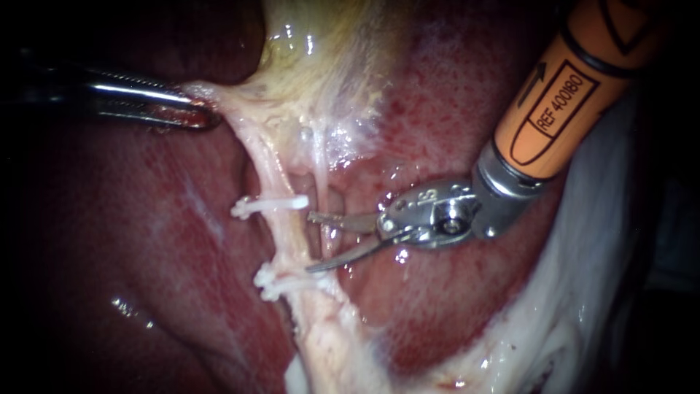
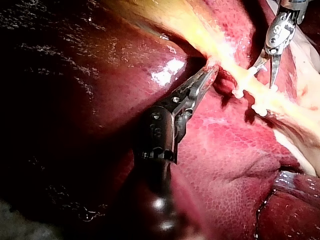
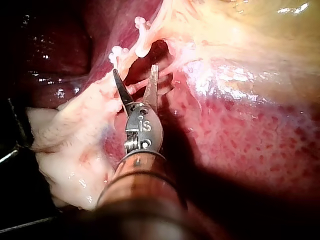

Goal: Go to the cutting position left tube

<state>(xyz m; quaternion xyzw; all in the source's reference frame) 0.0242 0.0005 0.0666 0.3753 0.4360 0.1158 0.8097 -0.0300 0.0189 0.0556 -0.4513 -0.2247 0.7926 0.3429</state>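
The left tube (image 1: 290,237) runs pale down the middle of the endoscope view, with one white clip (image 1: 270,206) above and two white clips close together below. My right instrument (image 1: 309,242), orange-shafted, comes in from the upper right with its blades open. The blade tips lie at the tube's right edge, level with the stretch between the clips, and a thinner strand (image 1: 324,232) passes between the blades. In the right wrist view the open blades (image 3: 134,69) point at that stretch. My left instrument (image 1: 197,115) is shut on pale tissue below the gallbladder (image 1: 321,66), holding it leftward.
Dark red liver (image 1: 146,241) surrounds the tubes on both sides. Pale white tissue (image 1: 583,292) borders the liver at the lower right, under my right instrument's shaft. In the left wrist view the clips (image 2: 250,100) show beyond my left instrument's jaws.
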